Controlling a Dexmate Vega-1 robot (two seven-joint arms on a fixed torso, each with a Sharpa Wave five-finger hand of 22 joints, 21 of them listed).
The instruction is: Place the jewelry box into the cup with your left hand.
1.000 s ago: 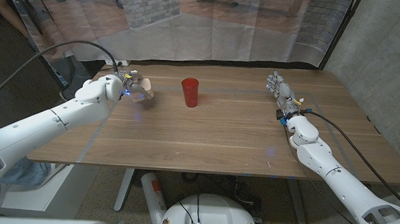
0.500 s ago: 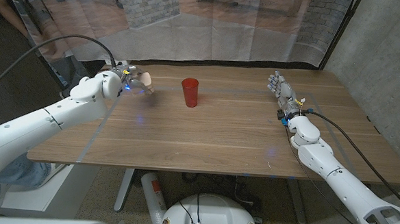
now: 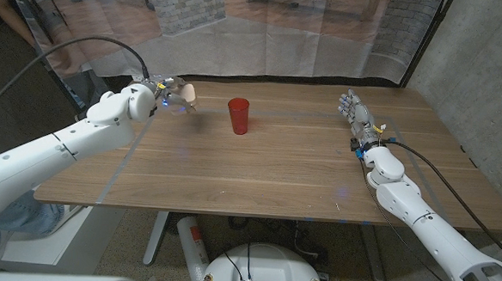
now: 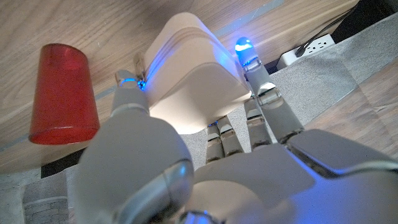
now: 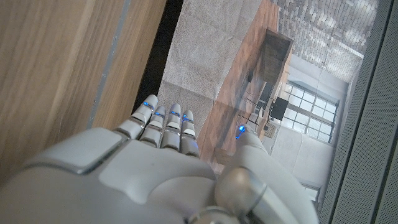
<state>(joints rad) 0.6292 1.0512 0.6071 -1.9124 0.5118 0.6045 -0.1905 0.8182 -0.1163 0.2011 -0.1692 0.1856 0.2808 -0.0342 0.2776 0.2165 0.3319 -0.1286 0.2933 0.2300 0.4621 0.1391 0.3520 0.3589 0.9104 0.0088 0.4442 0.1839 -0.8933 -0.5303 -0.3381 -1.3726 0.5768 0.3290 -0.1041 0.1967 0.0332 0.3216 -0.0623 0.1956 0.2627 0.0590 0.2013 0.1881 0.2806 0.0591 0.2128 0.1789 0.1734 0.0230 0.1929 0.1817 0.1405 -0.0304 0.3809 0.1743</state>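
Two robot hands over wooden table (image 3: 258,171). Left hand (image 3: 161,95) pinches pale jewelry box (image 3: 183,94) between thumb and fingers, raised left of red cup (image 3: 238,116). Right hand (image 3: 356,114) empty, fingers straight, close together.

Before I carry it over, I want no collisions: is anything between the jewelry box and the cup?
Nothing visible: bare table lies between the jewelry box held in the left robot hand and the red cup.
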